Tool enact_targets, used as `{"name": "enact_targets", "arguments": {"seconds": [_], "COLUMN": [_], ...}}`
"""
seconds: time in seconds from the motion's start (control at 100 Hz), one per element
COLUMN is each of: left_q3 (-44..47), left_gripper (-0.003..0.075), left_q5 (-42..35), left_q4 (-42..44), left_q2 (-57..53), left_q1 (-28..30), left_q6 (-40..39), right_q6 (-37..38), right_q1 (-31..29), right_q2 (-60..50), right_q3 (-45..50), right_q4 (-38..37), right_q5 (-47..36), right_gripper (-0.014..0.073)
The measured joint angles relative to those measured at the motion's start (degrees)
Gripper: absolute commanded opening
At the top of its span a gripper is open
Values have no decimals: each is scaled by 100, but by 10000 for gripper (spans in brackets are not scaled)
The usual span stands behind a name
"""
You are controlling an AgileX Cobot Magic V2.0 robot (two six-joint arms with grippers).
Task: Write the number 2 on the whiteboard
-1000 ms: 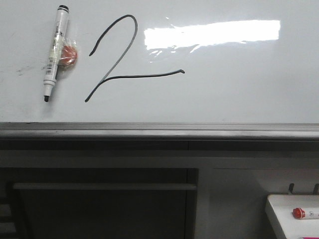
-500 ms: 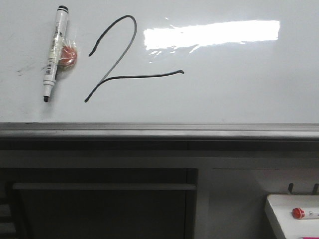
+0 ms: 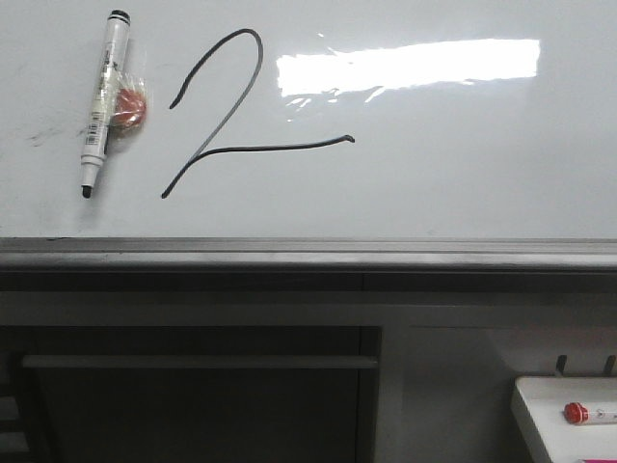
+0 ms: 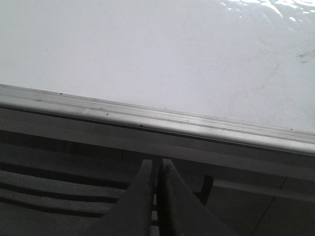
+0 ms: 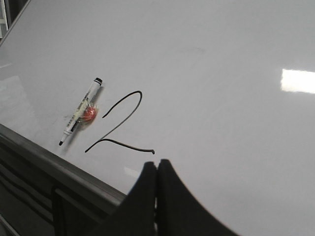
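Observation:
The whiteboard point(image 3: 463, 164) fills the upper front view, with a bright glare and a grey metal ledge point(image 3: 308, 253) below. The number 2 point(image 3: 231, 116) is drawn on it in thin black line; it also shows in the right wrist view point(image 5: 118, 123). An uncapped black marker point(image 3: 102, 100) lies on the board left of the digit, with a small round red object in clear plastic beside it. My left gripper point(image 4: 157, 164) is shut and empty below the ledge. My right gripper point(image 5: 157, 166) is shut and empty, off the board near the digit's tail. Neither gripper shows in the front view.
A small white tray point(image 3: 569, 424) with a red-capped marker point(image 3: 588, 413) stands at the lower right. Dark cabinet fronts and a horizontal bar point(image 3: 198, 362) lie under the ledge. Faint grey smudges point(image 3: 43, 135) mark the board's left side.
The front view has shifted very slightly; the marker, the red object and the digit sit a few pixels further left. Nothing on the board has moved.

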Motion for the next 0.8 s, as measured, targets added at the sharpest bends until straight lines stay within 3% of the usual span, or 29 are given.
{"name": "enact_targets", "arguments": {"seconds": [0.62, 0.8], "left_q3": [0, 0], "left_gripper": [-20, -20], "left_q5": [0, 0], "left_q4": [0, 0], "left_q2": [0, 0], "left_q1": [0, 0], "left_q6": [2, 2], "right_q6": [-10, 390], "right_q1": [0, -138], "right_q2": [0, 0], "right_q3": [0, 115], "right_q4": [0, -1141], "right_q5": [0, -231], "right_gripper": [-74, -74]}}
